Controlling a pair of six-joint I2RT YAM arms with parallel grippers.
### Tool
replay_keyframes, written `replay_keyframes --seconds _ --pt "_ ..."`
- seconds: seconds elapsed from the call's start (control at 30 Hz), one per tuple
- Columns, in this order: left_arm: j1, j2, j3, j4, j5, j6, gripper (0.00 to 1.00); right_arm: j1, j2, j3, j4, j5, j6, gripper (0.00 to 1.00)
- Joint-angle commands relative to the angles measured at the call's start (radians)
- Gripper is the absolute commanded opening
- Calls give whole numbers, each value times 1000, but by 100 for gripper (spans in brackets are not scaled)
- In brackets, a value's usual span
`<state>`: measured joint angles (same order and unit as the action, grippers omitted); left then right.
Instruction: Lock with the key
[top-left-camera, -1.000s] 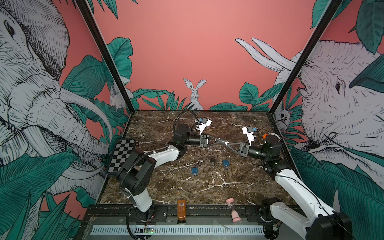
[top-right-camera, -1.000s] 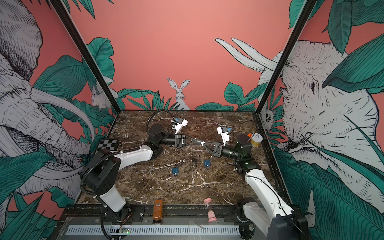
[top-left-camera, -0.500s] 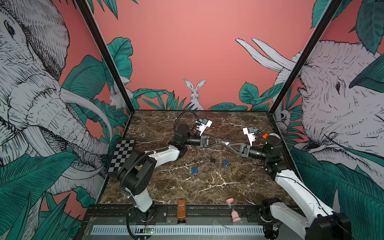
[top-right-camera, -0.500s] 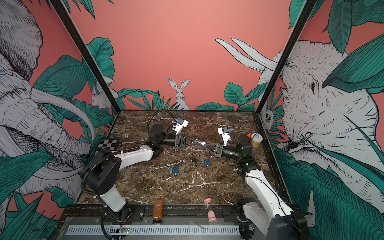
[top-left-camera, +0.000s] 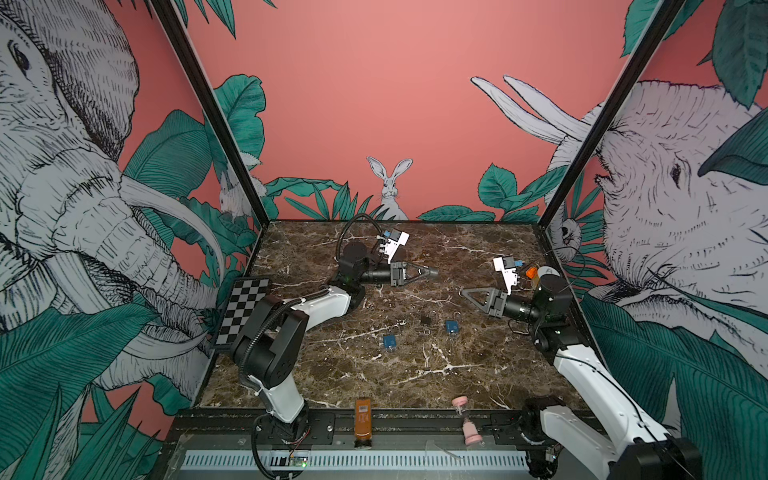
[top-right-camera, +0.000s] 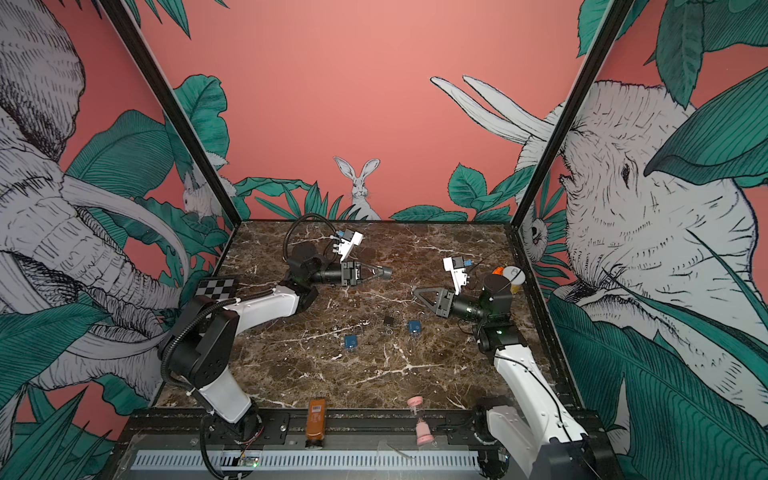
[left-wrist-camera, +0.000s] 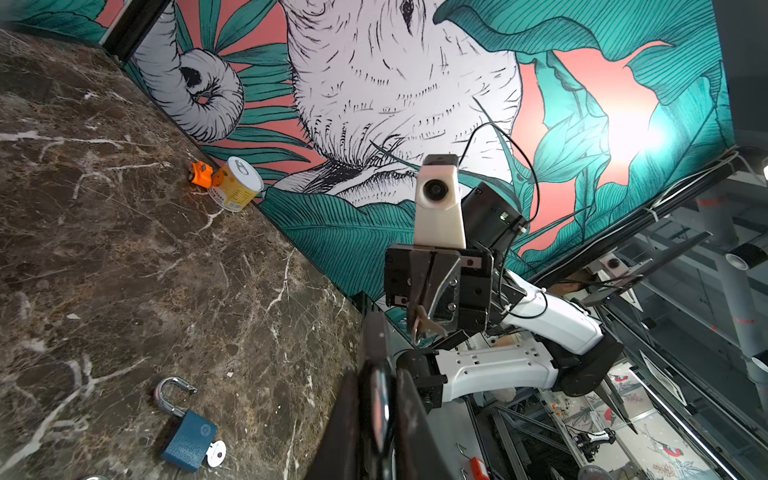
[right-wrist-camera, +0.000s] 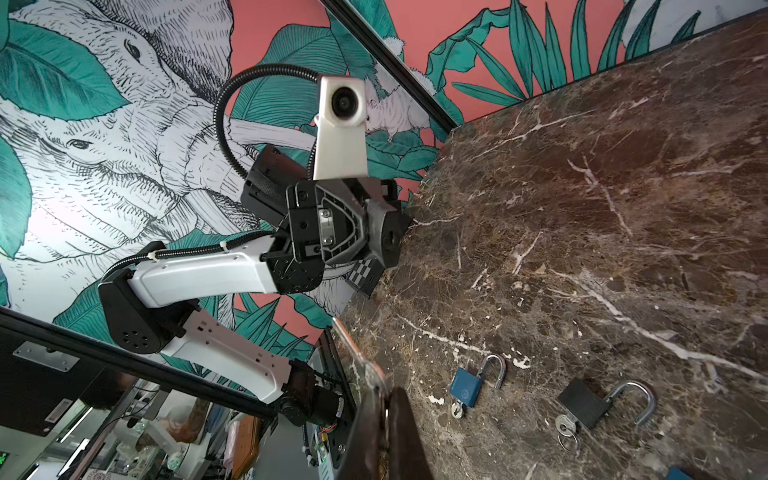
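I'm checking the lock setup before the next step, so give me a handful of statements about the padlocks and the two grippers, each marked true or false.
1. Three padlocks lie on the table: a blue padlock, another blue padlock and a black padlock. True.
2. The black padlock's shackle is closed. False: the right wrist view shows it open.
3. The grippers touch each other. False: the left gripper and the right gripper are apart.
4. The left gripper is empty. False: it is shut on a small grey object.
5. The right gripper pinches a key. True.
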<state>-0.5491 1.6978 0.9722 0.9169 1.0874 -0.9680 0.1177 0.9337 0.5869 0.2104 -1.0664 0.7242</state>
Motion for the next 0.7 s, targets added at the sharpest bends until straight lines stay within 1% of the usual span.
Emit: replay_keyframes --seconds 0.0,0.03,0.1,0.13,0.2,0.27,0.3,0.33,0.37,0.43,0.53,0.57,0.67 --pt "-6 -7 14 24 -9 4 0 -41 -8 29 -154 104 -54 0" --pt "-8 -3 22 3 -16 17 0 -51 -3 27 -203 149 -56 0" --pt "-33 12 62 -134 -29 100 0 -66 2 25 -340 267 -96 0" --pt "-49 18 90 -247 -37 165 0 -72 2 20 -387 323 -107 0" --pt "-101 39 175 -517 -52 355 0 -94 -2 -12 -427 397 -95 0" --pt "-143 82 251 -669 -57 457 0 -117 -11 -56 -420 438 -62 0" --pt "-146 111 285 -705 -49 478 0 -124 -16 -81 -409 458 -45 0" --pt "-179 137 306 -718 -44 487 0 -127 -20 -96 -405 479 -37 0" --pt "-187 169 333 -736 -41 504 0 -127 -23 -114 -402 506 -31 0" --pt "-205 231 401 -836 -51 581 0 -128 -23 -133 -408 559 -19 0" --pt "-245 337 537 -1050 -70 719 0 -134 -33 -180 -401 635 5 0" --pt "-259 373 583 -1094 -78 745 0 -139 -42 -197 -397 653 10 0" --pt "-280 470 686 -1169 -71 767 0 -162 -80 -246 -403 712 30 0"
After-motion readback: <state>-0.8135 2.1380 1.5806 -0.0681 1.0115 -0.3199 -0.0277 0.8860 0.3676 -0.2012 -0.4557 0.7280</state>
